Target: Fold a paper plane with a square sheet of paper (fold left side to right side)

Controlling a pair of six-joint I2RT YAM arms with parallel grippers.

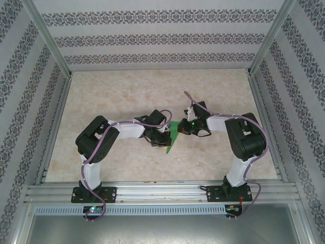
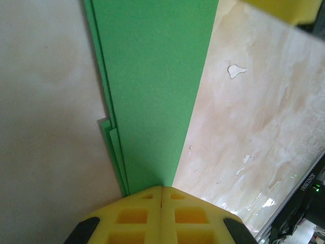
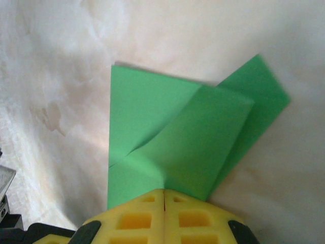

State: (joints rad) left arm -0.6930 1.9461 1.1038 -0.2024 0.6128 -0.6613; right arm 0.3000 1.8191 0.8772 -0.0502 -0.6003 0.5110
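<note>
1. My left pincer [image 2: 161, 197] is clamping the paper [image 2: 152, 91], with the jaws pressing tight together over the near end of a long green strip.
2. Stacked layers are showing along that strip's left edge.
3. My right pincer [image 3: 164, 198] is gripping the same paper [image 3: 172, 137] from the opposite side, jaws closed on its near edge, where folded flaps are overlapping at angles.
4. From above, the paper [image 1: 173, 135] is sitting between both pincers near the middle of the counter [image 1: 127, 96].
5. I cannot tell whether it is lying flat or lifting off the surface.
</note>
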